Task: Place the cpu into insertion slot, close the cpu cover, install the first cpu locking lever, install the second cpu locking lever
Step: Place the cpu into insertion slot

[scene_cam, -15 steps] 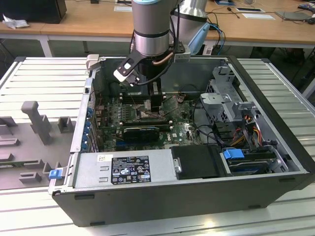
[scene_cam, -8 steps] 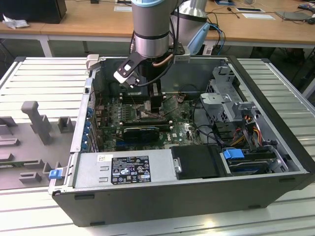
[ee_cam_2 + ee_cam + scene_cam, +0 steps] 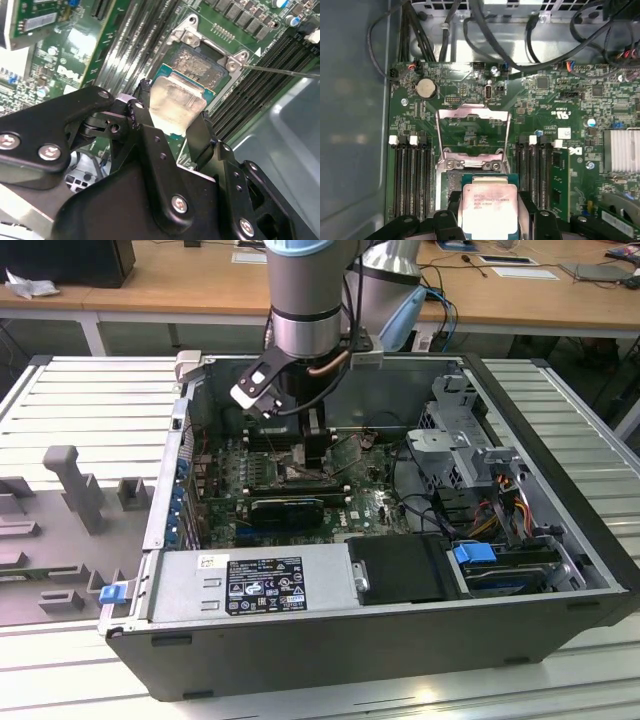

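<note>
Reaches down into the open computer case [image 3: 400, 640], over the green circuit board [image 3: 545, 100] on its floor. Shows the cpu cover [image 3: 472, 109] swung up and back, leaving the insertion slot [image 3: 202, 62] bare, silvery corners and grey contact field exposed.

Grips with the gripper [image 3: 489, 212] closed onto the cpu [image 3: 487, 205], fingers [image 3: 197, 137] pressing two opposite edges, pale face turned up toward the wrist.

Hangs the chip directly over the slot's near half in the second wrist view; places the rest of the slot just beyond the chip's far edge, with the raised cover back the opposite way. Lines the chip's sides up roughly parallel with the slot frame. Cannot tell whether the chip touches the slot or sits just above it.
</note>
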You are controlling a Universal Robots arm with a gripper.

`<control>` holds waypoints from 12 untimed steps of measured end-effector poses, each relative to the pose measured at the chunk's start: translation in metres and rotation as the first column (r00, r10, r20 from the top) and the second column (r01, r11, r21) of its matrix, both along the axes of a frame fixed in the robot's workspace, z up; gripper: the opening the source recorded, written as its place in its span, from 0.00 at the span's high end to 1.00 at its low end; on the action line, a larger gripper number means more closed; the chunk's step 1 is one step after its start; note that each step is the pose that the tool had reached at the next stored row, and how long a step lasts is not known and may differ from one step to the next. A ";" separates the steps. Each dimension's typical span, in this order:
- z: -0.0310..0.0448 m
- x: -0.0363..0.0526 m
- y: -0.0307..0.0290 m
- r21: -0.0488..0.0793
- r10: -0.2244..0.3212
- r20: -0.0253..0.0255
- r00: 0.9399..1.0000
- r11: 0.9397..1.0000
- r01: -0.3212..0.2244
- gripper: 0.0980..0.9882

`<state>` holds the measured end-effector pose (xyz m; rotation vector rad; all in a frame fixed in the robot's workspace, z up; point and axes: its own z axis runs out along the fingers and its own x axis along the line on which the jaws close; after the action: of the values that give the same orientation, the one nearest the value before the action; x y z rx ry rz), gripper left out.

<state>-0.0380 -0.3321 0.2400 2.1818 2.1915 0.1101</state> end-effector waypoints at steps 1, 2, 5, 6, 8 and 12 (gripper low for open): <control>-0.0016 -0.0012 0.0009 0.000 0.000 0.000 1.000 1.000 0.000 0.52; -0.0037 -0.0021 0.0021 0.000 0.000 0.000 1.000 1.000 0.000 0.52; -0.0107 -0.0042 0.0053 0.000 0.000 0.000 1.000 1.000 0.000 0.52; -0.0127 -0.0052 0.0061 0.000 0.000 0.000 1.000 1.000 0.000 0.52; -0.0194 -0.0071 0.0088 0.000 -0.002 0.000 1.000 1.000 0.002 0.52; -0.0275 -0.0073 0.0119 0.000 -0.009 -0.001 1.000 1.000 0.009 0.52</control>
<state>-0.0453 -0.3203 0.2125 2.1918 2.1817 0.1089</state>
